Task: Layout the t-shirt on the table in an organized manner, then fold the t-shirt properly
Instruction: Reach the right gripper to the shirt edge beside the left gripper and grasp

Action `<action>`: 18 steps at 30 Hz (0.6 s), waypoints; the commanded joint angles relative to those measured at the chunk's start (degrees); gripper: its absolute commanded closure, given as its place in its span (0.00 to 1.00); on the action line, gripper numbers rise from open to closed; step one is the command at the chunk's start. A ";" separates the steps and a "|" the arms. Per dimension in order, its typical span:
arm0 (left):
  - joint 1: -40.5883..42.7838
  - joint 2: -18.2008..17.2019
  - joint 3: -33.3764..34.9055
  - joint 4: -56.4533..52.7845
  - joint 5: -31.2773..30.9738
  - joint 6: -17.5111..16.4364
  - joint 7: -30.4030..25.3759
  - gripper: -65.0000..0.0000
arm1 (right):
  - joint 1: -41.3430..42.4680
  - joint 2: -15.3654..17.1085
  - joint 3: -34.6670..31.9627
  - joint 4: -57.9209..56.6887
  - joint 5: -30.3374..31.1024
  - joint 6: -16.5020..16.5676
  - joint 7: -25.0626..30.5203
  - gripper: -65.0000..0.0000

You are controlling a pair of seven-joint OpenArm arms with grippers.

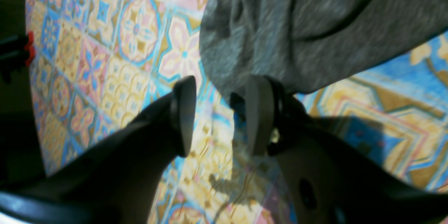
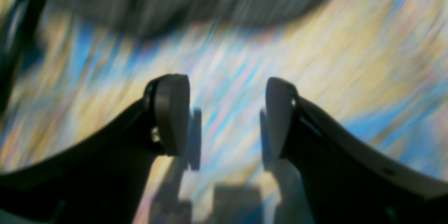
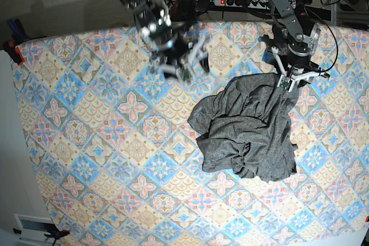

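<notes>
In the base view the t-shirt (image 3: 248, 131) lies as a crumpled, wrinkled grey heap on the right half of the tabletop (image 3: 104, 142), bunched into folds with no sleeve laid flat, and the patterned cloth shows bare all around it. At the heap's far edge the left pincer (image 3: 291, 79) stands over the cloth; its wrist view shows the two pads parted with the patterned tabletop (image 1: 115, 52) visible between them, and an edge of the t-shirt (image 1: 315, 28) drapes just behind and against the right-hand pad (image 1: 259, 112), with nothing pinched in the gap. Farther back and toward the middle of the tabletop, well apart from the shirt, the right pincer (image 3: 183, 61) hangs blurred above the cloth. Its own view is heavily smeared, yet the jaws clearly stand wide, empty between the pads (image 2: 171, 112), with a dark grey band of t-shirt (image 2: 196, 3) across the top.
</notes>
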 commanded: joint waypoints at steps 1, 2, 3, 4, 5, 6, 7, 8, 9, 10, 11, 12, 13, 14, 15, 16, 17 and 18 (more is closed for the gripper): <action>-0.36 -0.17 0.19 1.78 -0.54 0.73 -0.87 0.63 | 0.95 -0.26 -0.03 0.04 0.51 0.14 0.93 0.48; -0.27 -0.17 0.19 2.14 -0.54 0.73 -0.87 0.63 | 1.56 -0.26 -0.03 -0.49 0.51 0.14 1.01 0.48; -0.27 -0.17 0.19 2.40 -0.54 0.73 -0.87 0.63 | 2.09 -0.35 0.15 -1.19 0.51 0.14 1.01 0.48; -0.36 -0.17 0.19 2.57 -0.54 0.73 -0.87 0.63 | 2.88 -0.35 0.41 -1.99 0.59 0.14 1.01 0.48; -0.36 -0.17 0.19 2.57 -0.54 0.73 -0.87 0.63 | 3.94 -0.35 0.50 -2.78 0.59 0.14 1.01 0.48; -0.36 -0.17 0.19 2.57 -0.54 0.73 -0.87 0.63 | 4.73 -0.35 0.50 -3.39 0.59 0.05 1.01 0.48; -0.27 -0.17 0.19 2.57 -0.45 0.73 -0.87 0.63 | 5.43 -0.35 0.50 -4.10 0.59 0.05 1.01 0.48; -0.27 -0.17 0.19 2.57 -0.45 0.73 -0.87 0.63 | 5.78 -0.35 0.50 -4.71 0.59 0.05 1.01 0.48; -0.27 -0.17 0.19 2.57 -0.45 0.73 -0.87 0.63 | 6.13 -0.35 0.50 -5.50 0.59 0.05 1.01 0.48; -0.18 -0.17 0.19 2.57 -0.45 0.73 -0.87 0.63 | 6.31 -0.43 0.50 -6.38 0.59 0.05 1.10 0.48; -0.18 -0.17 0.19 2.57 -0.45 0.73 -0.87 0.63 | 6.31 -0.96 0.50 -7.35 0.59 0.05 1.19 0.48; -0.09 -0.17 0.19 2.57 -0.45 0.73 -0.87 0.63 | 6.31 -1.75 0.50 -8.05 0.59 0.05 1.36 0.48; -0.09 -0.17 0.19 2.57 -0.45 0.73 -0.87 0.63 | 6.31 -2.37 0.50 -8.67 0.59 0.05 1.98 0.48; -0.09 -0.17 0.19 2.57 -0.45 0.73 -0.87 0.63 | 6.31 -2.90 0.50 -9.28 0.59 0.14 2.77 0.48; -0.09 -0.17 0.19 2.57 -0.45 0.73 -0.87 0.63 | 6.31 -3.25 0.50 -10.34 0.59 0.14 3.47 0.48; -0.09 -0.17 0.19 2.57 -0.37 0.73 -0.87 0.63 | 6.31 -3.51 0.50 -11.48 0.59 0.14 4.18 0.48; -0.09 -0.17 0.19 2.57 -0.19 0.73 -0.87 0.63 | 6.31 -3.60 0.50 -13.24 0.59 0.14 4.79 0.48; -0.09 -0.17 0.19 2.57 -0.10 0.73 -0.87 0.63 | 6.40 -3.60 0.50 -15.00 0.59 0.14 5.32 0.48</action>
